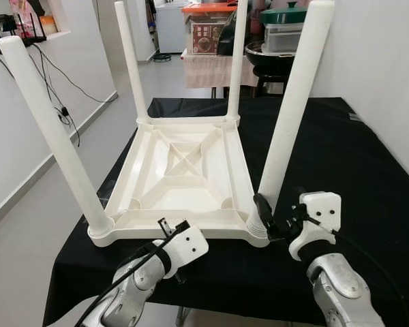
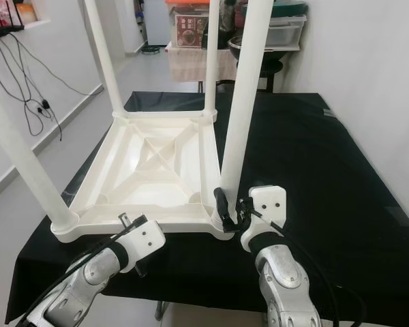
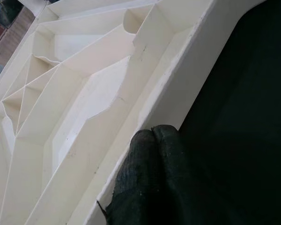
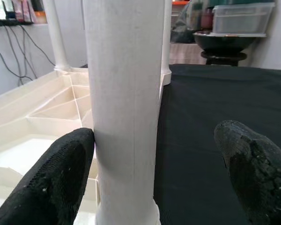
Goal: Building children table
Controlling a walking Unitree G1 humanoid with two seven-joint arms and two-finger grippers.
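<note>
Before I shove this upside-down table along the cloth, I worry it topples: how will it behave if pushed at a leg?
The white plastic table probably stays put: its broad top lies flat on the black cloth. The hollow ribbed underside suggests it is light and may slide. A push on the near-right leg, between the right hand's open fingers, could flex it.

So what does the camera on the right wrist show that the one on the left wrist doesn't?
Right wrist view: the right gripper is open around one upright white table leg, one finger touching it and the other apart. Behind are more legs, a dark pot and a clear box.

Left wrist view: the left gripper, fingers together, rests at the edge of the upturned tabletop, close over its ribbed underside.

Both show that white underside and the black cloth beneath it.
</note>
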